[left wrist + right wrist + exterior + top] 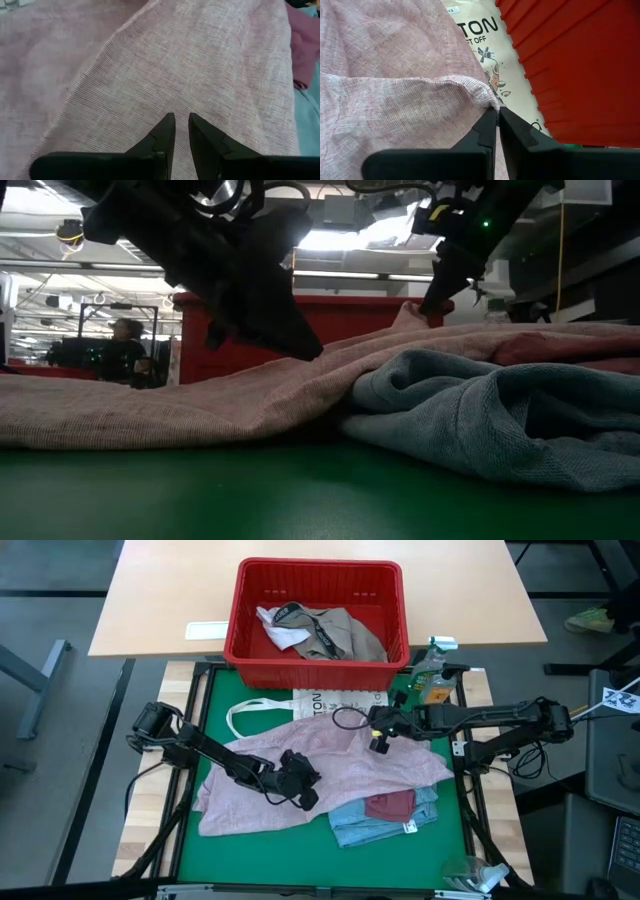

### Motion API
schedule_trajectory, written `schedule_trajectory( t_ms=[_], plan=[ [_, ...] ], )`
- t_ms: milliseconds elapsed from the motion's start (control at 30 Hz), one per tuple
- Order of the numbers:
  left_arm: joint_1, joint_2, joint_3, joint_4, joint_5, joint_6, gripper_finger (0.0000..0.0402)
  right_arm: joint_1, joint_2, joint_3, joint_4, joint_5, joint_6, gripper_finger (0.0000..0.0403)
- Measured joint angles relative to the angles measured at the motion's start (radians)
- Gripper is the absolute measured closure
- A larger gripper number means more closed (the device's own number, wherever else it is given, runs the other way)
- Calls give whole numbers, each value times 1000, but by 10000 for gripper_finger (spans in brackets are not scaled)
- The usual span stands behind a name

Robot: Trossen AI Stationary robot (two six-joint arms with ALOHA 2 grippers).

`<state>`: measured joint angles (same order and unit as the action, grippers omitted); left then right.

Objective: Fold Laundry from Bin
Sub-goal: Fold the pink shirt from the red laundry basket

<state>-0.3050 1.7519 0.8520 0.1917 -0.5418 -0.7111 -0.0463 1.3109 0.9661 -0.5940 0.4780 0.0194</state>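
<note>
We see the right gripper [498,114] pinching the pale pink garment's [300,775] edge at frame centre; the left gripper [181,122], nearly closed, hovers over its lower-left spread. Light blue piece [385,823] lies lower right, red bin [318,658] at top

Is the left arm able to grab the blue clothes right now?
Probably not yet. The left gripper hovers over the pink garment, with fingers nearly shut. The blue garment lies folded beside it, part-covered by a maroon piece.
</note>
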Motion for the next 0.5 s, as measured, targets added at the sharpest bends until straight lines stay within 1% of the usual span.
schedule_trajectory(
  t_ms=[67, 133, 267, 367, 500],
  plan=[
    [0, 0, 0, 0, -14, 21, 343, 0, 0, 0, -1, -7, 0, 378],
    [0, 0, 0, 1, -52, 41, 329, 0, 0, 0, -2, -26, 0, 365],
    [18, 0, 0, 4, -126, 75, 288, 0, 0, 0, -4, -31, 0, 313],
    [47, 0, 0, 4, -158, 121, 259, 0, 0, 0, -5, 3, -1, 270],
    [99, -19, 0, 0, -180, 171, 239, 0, 0, 0, -6, 8, -2, 233]
  ],
)
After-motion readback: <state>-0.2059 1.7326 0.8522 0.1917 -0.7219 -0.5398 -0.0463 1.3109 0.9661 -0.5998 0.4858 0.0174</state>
